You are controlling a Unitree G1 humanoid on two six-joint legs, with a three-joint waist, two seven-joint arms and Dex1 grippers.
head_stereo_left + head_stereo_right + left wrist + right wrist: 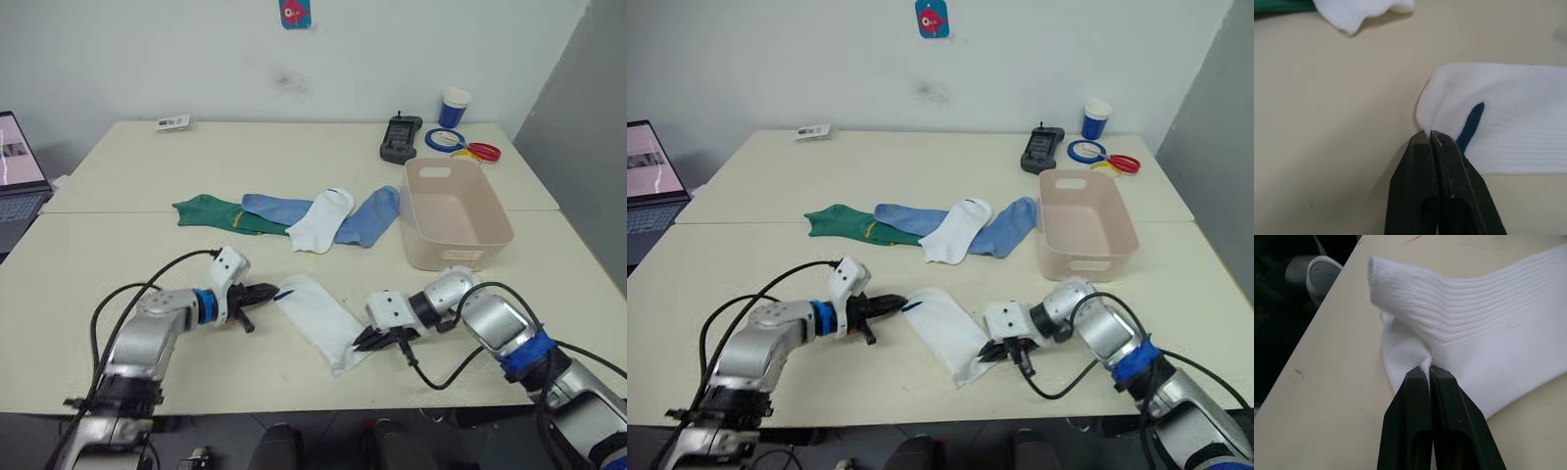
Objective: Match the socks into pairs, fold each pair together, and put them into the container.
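A white sock (318, 315) lies slantwise near the table's front edge. My left gripper (271, 291) is shut, its tips pinching that sock's end by the blue mark (1471, 122). My right gripper (361, 342) is shut on the ribbed cuff (1449, 298) at the other end, which is lifted and folded over. Farther back lie a dark green sock (210, 211), a light blue sock (278, 207), a second white sock (321, 219) and another light blue sock (371, 216), overlapping in a row. The pink-beige container (460, 247) stands to their right with nothing in it.
Behind the container are a blue-and-white paper cup (456, 106), blue, yellow and red rings (468, 147) and a black device (401, 138). A laptop (20, 181) sits at the far left, and a small card (173, 122) at the back left.
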